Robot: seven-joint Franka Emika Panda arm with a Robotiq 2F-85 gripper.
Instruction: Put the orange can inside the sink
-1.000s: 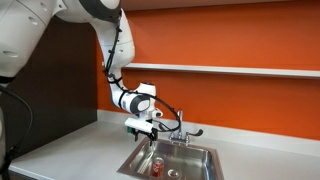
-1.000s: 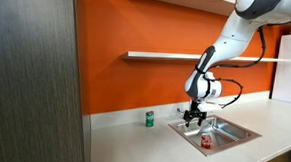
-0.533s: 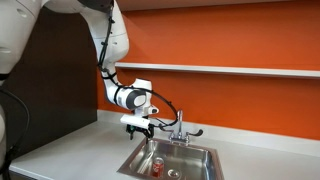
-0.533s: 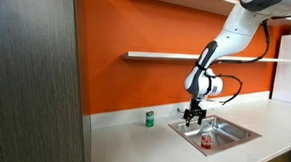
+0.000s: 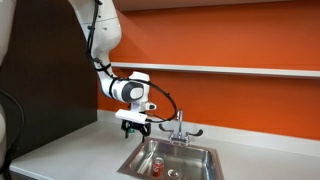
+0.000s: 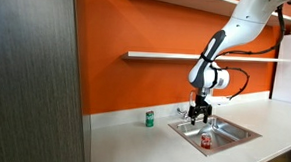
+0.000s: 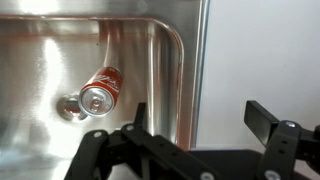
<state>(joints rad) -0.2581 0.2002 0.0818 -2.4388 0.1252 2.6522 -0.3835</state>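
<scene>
The orange can [image 7: 101, 90] stands upright on the bottom of the sink [image 7: 180, 60], next to the drain hole [image 7: 70, 106]. It also shows inside the basin in both exterior views [image 5: 158, 167] [image 6: 206, 141]. My gripper [image 7: 198, 120] is open and empty, above the sink's rim and the counter beside it. In both exterior views the gripper [image 5: 133, 125] [image 6: 198, 116] hangs above the basin's edge, apart from the can. The chrome faucet [image 5: 179, 128] stands at the back of the sink.
A green can [image 6: 150, 118] stands upright on the white counter [image 6: 132, 140] near the orange wall. A white shelf [image 5: 230, 70] runs along the wall above. A dark cabinet panel [image 6: 31, 75] stands at the counter's end.
The gripper has risen and moved away from the basin toward its edge, open and empty. The orange can stays standing in the sink.
</scene>
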